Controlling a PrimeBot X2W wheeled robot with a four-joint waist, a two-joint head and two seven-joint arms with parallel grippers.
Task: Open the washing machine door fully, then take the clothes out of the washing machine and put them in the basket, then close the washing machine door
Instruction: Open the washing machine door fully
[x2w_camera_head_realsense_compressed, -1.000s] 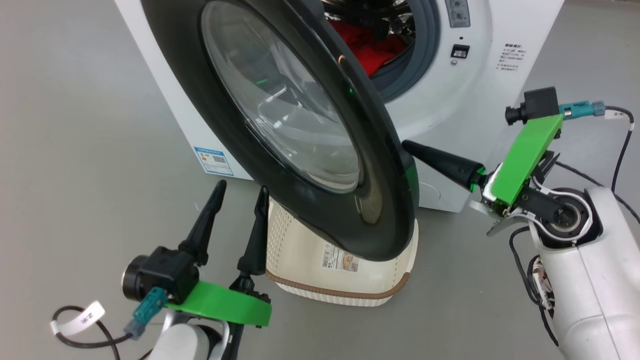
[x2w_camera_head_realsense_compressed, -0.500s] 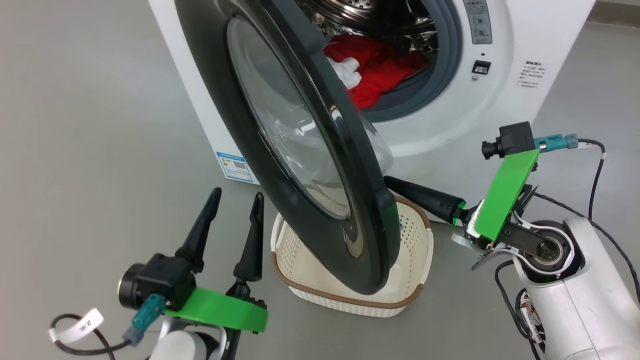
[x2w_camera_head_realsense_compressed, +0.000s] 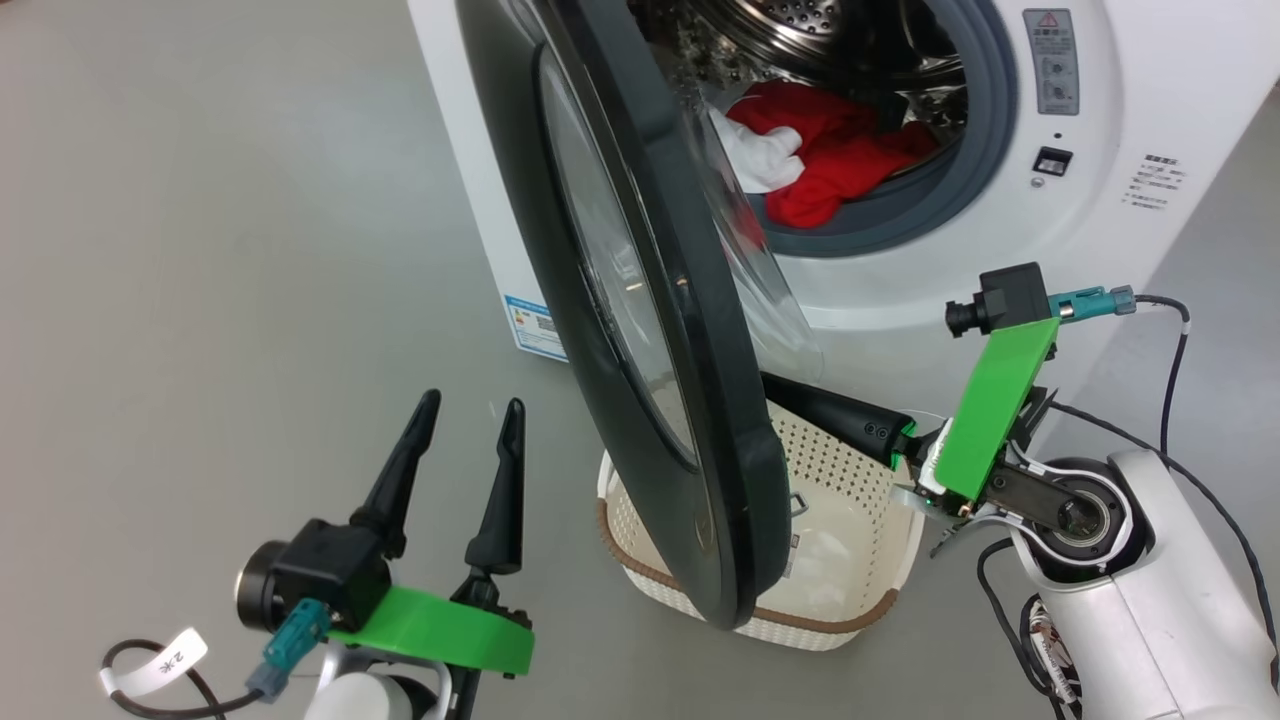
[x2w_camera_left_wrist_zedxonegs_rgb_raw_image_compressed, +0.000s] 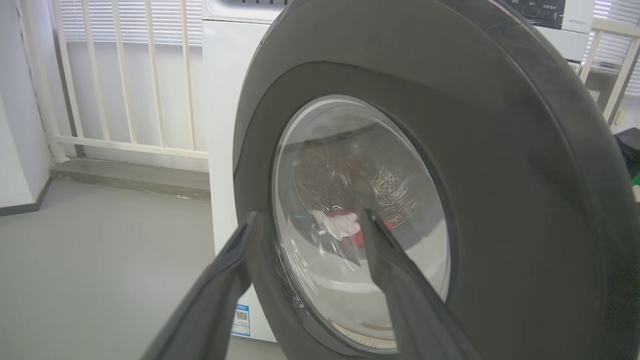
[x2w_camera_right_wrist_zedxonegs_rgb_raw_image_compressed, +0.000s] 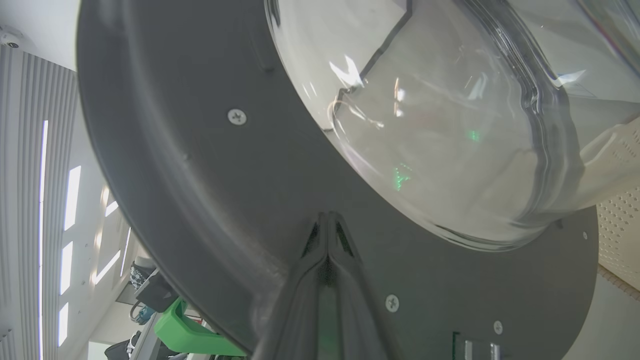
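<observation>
Reaching over the basket (x2w_camera_head_realsense_compressed: 850, 470), the right hand (x2w_camera_right_wrist_zedxonegs_rgb_raw_image_compressed: 327, 220) has its two fingers pressed together, with the tips set against the dark inner face of the washing machine door (x2w_camera_head_realsense_compressed: 720, 480) just below the glass bowl (x2w_camera_right_wrist_zedxonegs_rgb_raw_image_compressed: 450, 125). The door stands partly open, swung out from the white washing machine (x2w_camera_head_realsense_compressed: 1100, 250) and hanging over the cream basket, which sits on the grey floor (x2w_camera_head_realsense_compressed: 200, 250) right in front of it; the red and white clothes (x2w_camera_head_realsense_compressed: 850, 160) lie in the drum (x2w_camera_head_realsense_compressed: 800, 20). The left hand (x2w_camera_head_realsense_compressed: 470, 405) hovers on the outer side of the door, fingers spread and holding nothing.
</observation>
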